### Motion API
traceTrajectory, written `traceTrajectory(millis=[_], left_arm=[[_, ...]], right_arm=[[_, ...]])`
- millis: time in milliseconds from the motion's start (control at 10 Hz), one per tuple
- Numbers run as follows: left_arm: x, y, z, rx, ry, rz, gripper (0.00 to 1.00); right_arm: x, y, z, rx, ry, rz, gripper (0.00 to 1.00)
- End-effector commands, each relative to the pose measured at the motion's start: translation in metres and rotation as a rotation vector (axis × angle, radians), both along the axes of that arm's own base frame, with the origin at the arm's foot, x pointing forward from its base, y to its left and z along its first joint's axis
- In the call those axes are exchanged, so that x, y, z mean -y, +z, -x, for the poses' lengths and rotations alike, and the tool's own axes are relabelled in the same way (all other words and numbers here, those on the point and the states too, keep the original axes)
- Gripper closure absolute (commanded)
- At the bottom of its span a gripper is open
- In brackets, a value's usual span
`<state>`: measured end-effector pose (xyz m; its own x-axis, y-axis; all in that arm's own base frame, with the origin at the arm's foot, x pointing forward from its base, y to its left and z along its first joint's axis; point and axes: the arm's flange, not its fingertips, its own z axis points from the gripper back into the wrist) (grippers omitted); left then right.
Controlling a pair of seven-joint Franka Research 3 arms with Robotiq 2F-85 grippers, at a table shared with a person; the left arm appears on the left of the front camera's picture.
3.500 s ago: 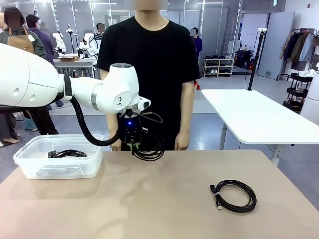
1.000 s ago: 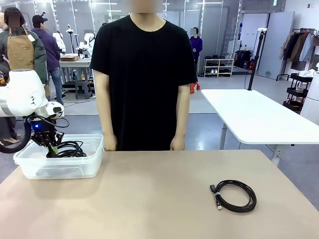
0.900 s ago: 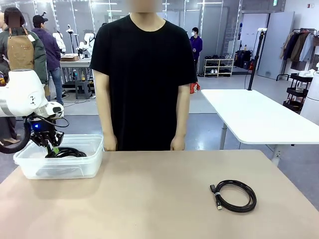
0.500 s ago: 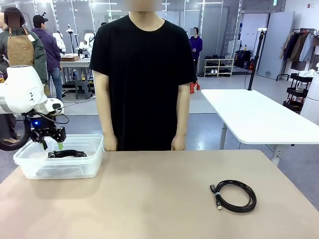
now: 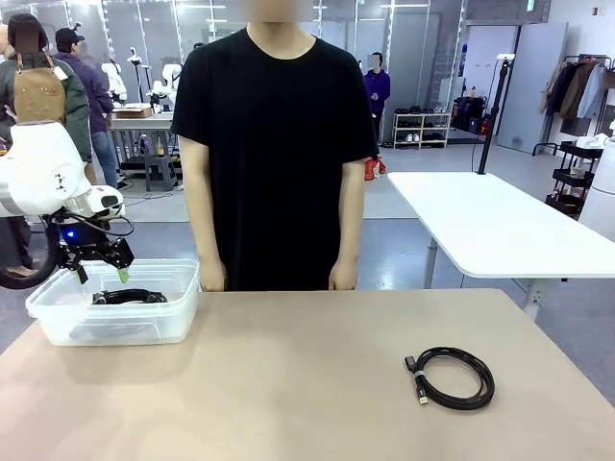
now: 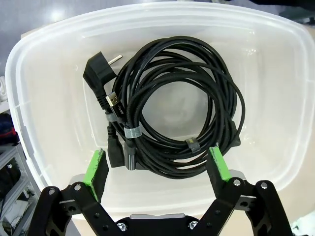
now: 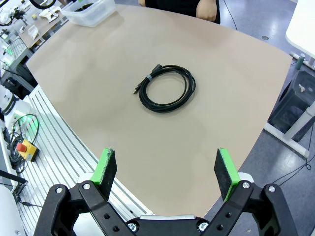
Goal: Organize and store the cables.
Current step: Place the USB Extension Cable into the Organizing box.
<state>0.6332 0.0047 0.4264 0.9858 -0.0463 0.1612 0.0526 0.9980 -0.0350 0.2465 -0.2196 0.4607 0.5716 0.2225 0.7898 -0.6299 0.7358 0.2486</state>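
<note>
In the front view the white left arm hangs at the picture's left edge, its black left gripper with green pads held just above the clear plastic storage bin, jaws spread wide and gripping nothing. A second ago that gripper was lower, down in the bin with a black cable coil at its fingertips; now the coil lies inside and the gripper has lifted clear of it. A person in a black T-shirt stands at the far side of the beige table, arms down. A single coiled black cable lies on the table's right part, well apart from the bin, where it lay before. The left wrist view looks straight down into the bin and shows what the front view hides: the bundle of coiled black cables with grey ties and a round mains plug. The right wrist view shows the right gripper open and empty, high above the table, with the single coil beneath and the bin at the far corner.
</note>
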Motion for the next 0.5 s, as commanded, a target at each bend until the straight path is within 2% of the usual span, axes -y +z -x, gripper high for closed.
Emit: traceTrajectory(millis=[0, 400], left_arm=[[-0.0017, -0.0011, -0.0031, 0.001, 0.004, -0.003, 0.00], [-0.0017, -0.0011, -0.0031, 0.001, 0.004, -0.003, 0.00]], right_arm=[[0.0011, 0.0001, 0.0012, 0.014, 0.009, 0.003, 0.00], [0.0011, 0.0001, 0.0012, 0.014, 0.009, 0.003, 0.00]])
